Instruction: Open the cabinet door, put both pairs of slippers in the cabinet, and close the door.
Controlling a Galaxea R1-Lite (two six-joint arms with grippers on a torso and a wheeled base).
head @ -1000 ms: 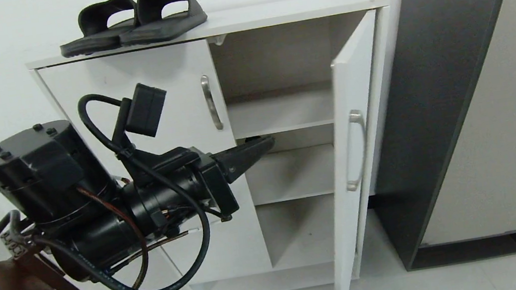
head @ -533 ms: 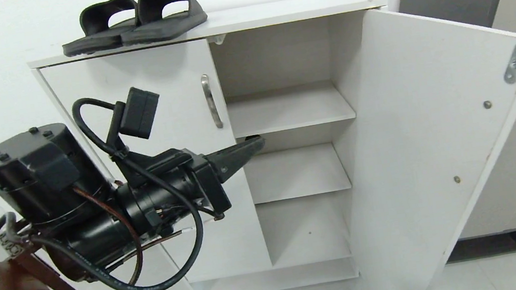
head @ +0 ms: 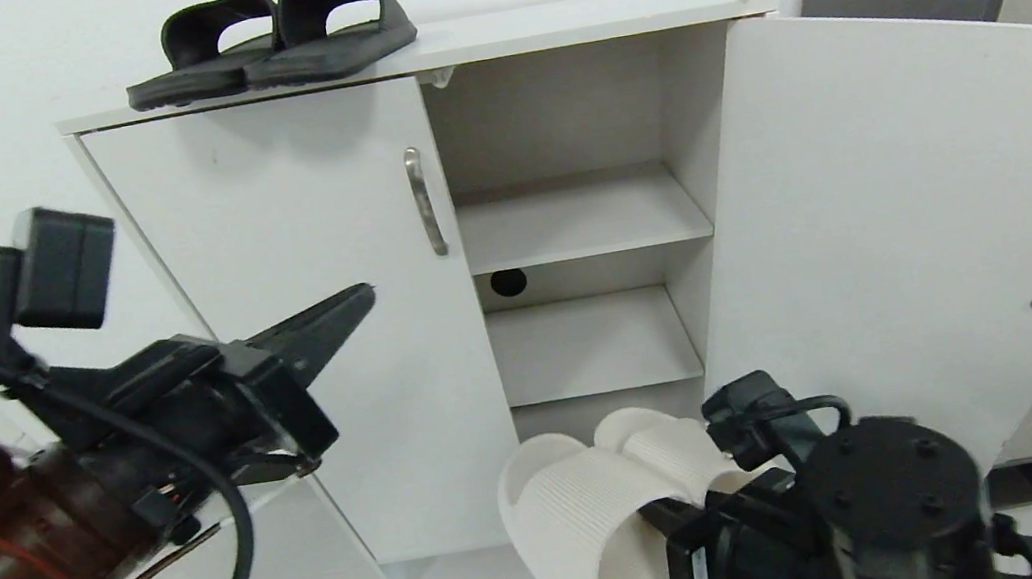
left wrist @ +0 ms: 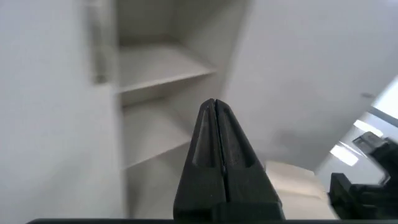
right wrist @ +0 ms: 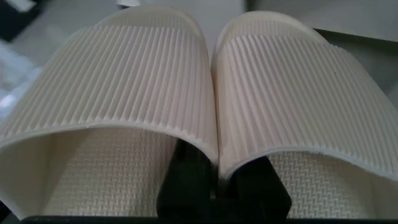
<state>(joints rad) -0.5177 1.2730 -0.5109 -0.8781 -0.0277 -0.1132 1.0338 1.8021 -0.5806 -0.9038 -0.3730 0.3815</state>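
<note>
The cabinet (head: 589, 17) stands with its right door (head: 909, 214) swung wide open and its left door (head: 311, 338) shut. The upper shelf (head: 577, 220) and middle shelf (head: 585, 345) are exposed and bare.

The white slippers (head: 588, 512) hang side by side, toes up, low in front of the open bay, below the middle shelf's front edge. The black slippers (head: 278, 30) lie on the cabinet top at its front left corner.

Step in hand, as judged: load the white pair. Raise the pair above the chosen shelf's front edge, level the soles, then advance straight in. Keep clear of the left door's edge and the open door. Seat both soles fully before letting go.

The right gripper (right wrist: 214, 177) is clenched on the white pair. Its fingers pinch the two adjoining side walls together, parted only by those walls.

The left gripper (left wrist: 215, 109) is fully closed and holds nothing. It hovers in front of the left door.
</note>
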